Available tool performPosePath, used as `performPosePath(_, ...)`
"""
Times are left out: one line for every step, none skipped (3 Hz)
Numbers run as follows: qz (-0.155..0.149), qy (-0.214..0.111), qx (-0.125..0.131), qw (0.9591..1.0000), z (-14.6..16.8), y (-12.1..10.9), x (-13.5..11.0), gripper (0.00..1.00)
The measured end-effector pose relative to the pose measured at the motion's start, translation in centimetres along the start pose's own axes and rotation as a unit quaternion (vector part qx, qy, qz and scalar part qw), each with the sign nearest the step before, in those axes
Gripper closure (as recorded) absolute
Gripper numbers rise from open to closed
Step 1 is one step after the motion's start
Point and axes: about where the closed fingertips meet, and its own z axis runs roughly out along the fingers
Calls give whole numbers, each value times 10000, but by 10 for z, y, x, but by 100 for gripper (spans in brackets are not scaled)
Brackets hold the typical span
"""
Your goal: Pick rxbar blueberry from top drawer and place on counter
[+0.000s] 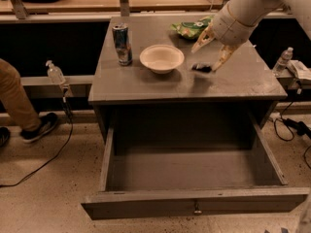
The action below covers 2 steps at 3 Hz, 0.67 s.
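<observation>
The rxbar blueberry (201, 68), a small dark bar, is falling to the counter (146, 84) to the right of the bowl. My gripper (212, 49) hangs just above and slightly right of it, fingers spread apart and holding nothing. One fingertip (219, 62) is next to the bar's right end. The top drawer (194, 205) is pulled fully out below the counter, and its inside looks bare. The small knob (196, 210) shows on its front panel.
A white bowl (162, 58) sits mid-counter, a drink can (121, 43) stands to its left, and a green chip bag (190, 28) lies at the back. Bottles stand either side. A person's leg (19, 106) is at the left. Cables run on the floor.
</observation>
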Motion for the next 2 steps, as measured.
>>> performPosePath(-5, -14, -4, 10000, 3, -1, 0, 0)
performPosePath(-5, -15, -4, 10000, 3, -1, 0, 0)
